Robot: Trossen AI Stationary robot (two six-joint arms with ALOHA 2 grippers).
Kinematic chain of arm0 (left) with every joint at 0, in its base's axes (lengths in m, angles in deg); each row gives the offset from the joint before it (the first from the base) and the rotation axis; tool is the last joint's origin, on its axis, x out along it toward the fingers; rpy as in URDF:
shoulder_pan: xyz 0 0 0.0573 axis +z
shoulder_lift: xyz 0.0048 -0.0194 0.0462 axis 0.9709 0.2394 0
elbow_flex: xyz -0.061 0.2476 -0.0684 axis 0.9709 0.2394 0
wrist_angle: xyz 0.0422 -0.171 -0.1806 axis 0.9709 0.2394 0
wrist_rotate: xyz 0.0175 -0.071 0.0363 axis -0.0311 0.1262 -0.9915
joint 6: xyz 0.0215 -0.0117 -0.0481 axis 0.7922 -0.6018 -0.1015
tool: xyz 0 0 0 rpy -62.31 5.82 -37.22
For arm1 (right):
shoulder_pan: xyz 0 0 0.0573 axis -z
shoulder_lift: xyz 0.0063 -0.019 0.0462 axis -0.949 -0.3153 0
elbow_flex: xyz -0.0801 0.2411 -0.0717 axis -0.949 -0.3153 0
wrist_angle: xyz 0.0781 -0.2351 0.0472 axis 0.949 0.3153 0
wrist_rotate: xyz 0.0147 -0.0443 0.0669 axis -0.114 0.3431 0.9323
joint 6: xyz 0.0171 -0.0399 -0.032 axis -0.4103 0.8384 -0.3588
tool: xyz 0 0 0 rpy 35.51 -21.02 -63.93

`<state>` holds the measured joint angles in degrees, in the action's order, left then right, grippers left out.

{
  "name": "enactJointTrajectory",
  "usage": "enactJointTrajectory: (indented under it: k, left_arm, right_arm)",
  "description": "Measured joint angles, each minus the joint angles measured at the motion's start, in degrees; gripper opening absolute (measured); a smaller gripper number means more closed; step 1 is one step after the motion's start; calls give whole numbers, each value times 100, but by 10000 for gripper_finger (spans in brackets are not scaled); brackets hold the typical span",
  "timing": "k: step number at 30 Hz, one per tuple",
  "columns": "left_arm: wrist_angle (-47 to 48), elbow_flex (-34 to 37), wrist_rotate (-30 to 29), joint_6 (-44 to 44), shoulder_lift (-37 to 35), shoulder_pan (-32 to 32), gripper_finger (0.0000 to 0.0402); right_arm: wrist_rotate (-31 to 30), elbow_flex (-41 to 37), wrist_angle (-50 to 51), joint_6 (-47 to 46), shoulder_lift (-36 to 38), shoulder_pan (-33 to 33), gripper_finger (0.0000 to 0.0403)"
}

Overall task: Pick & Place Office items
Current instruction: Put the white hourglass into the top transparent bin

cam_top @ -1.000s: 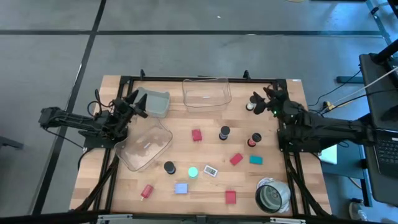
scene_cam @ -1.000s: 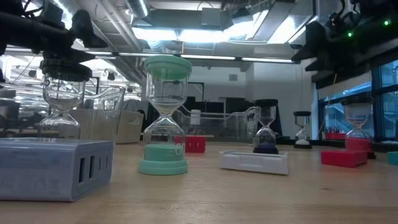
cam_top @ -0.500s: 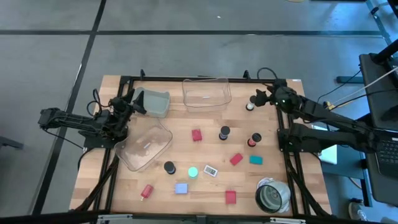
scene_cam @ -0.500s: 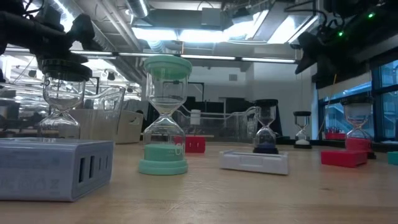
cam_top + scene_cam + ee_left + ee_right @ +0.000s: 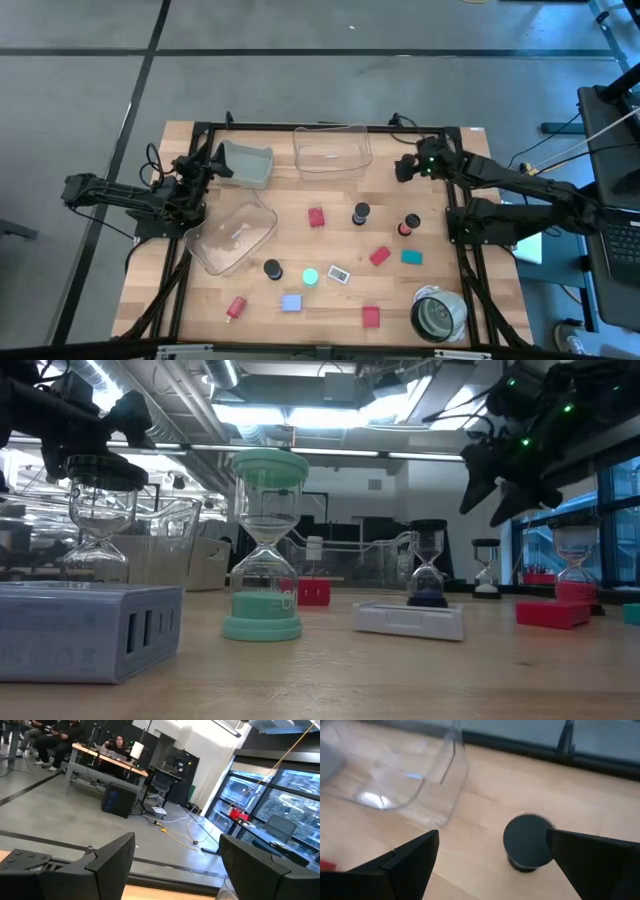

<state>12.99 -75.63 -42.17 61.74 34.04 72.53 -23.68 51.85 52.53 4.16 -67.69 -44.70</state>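
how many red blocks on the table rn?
4: one mid-table, one right of centre, one at the front edge, one front-left. None looks hidden from above.

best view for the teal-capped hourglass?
Low view: the teal-capped hourglass stands upright, seen side-on with caps and glass bulbs clear. High view shows only its round teal top. Neither wrist view shows it.

On the pale wooden surface [image 5: 320, 315], the right claw [image 5: 404, 168] hovers open beside the upright clear plastic bin [image 5: 332, 150]; 1 red block [image 5: 316, 217] lies near a black-capped cylinder [image 5: 360, 213].
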Motion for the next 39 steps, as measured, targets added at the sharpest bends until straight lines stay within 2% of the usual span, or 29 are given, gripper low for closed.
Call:
enactJointTrajectory:
  k: [8,27,32,39]
  left_arm:
    - [2,0,17,2,0,-2,285]
    - [4,-2,20,2,0,-2,285]
    - [4,-2,18,2,0,-2,285]
    - [5,-2,17,2,0,-2,285]
  right_arm:
    - [-596,4,-22,6,-761,1,367]
    - [-679,0,-205,47,-1507,52,361]
    - [-892,0,-242,50,-1541,54,330]
    - [-902,0,-243,50,-1541,52,246]
